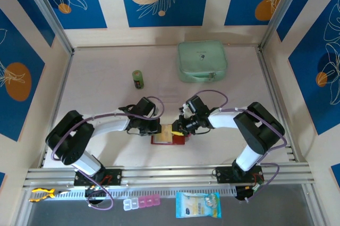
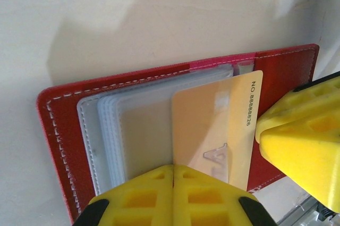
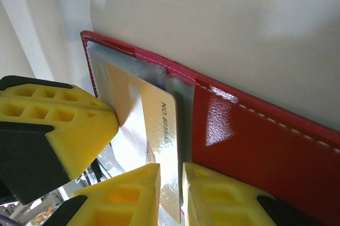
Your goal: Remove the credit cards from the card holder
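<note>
While your left gripper (image 2: 172, 197), jaws pressed together, rests on the open red card holder (image 1: 181, 140) at lower centre of the top view, your right gripper (image 3: 171, 199) holds its parted jaws around the edge of a tan credit card (image 2: 212, 125) printed "NO 8888…".

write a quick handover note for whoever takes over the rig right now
left gripper: shut, tips on the clear pockets of the card holder, seemingly pinning it.
right gripper: jaws narrow around the edge of the tan card; grip unconfirmed.
card holder lies open between the arms, tan card partly out of its pocket.
done: holder open, card started.
left: pull it free, then any others.
</note>
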`<state>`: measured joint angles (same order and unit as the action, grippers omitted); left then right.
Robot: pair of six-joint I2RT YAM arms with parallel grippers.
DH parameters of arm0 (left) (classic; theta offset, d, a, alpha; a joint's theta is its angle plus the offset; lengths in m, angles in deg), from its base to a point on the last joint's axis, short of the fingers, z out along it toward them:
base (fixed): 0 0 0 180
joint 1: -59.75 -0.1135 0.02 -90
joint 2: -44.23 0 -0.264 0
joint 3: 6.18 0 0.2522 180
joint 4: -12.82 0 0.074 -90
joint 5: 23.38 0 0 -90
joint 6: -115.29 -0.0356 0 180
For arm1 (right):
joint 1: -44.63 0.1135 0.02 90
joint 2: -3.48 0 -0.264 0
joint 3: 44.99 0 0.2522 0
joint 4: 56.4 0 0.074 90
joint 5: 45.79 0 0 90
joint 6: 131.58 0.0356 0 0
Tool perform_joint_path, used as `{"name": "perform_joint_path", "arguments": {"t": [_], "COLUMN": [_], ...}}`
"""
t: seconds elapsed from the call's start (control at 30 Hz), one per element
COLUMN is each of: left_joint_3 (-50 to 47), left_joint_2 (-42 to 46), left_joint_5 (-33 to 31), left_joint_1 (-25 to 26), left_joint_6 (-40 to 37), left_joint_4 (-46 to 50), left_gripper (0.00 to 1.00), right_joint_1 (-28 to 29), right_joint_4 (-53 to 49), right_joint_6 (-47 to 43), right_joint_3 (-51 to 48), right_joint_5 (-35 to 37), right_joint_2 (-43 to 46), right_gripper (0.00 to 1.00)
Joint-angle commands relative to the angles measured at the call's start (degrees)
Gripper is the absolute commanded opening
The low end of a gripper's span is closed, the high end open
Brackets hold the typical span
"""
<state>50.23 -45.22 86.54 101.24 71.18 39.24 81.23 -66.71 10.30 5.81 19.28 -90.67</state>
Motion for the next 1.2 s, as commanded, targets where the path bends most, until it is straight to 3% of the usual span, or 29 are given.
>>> {"name": "perform_joint_path", "arguments": {"t": [0.0,0.53,0.73,1.17], "left_joint_3": [-0.8,-2.0,-2.4,-3.7], "left_joint_2": [-2.0,-2.6,-2.1,-0.1], "left_joint_5": [-1.8,-1.2,-1.5,0.5], "left_joint_1": [-0.3,-0.3,-0.3,-0.3], "left_joint_6": [-1.2,-0.1,0.1,2.7], "left_joint_4": [2.6,0.5,0.5,-2.3], "left_gripper": [0.0,0.0,0.0,0.0], "right_joint_1": [-0.3,0.7,0.2,-3.5], "right_joint_4": [0.7,1.9,0.8,-20.2], "right_joint_6": [0.7,0.7,0.3,-14.1], "right_joint_3": [0.0,1.2,0.4,4.0], "right_joint_5": [-2.3,-4.3,-3.0,2.3], "right_joint_2": [-1.5,-3.7,-1.9,8.3], "right_gripper": [0.19,0.16,0.09,0.04]}}
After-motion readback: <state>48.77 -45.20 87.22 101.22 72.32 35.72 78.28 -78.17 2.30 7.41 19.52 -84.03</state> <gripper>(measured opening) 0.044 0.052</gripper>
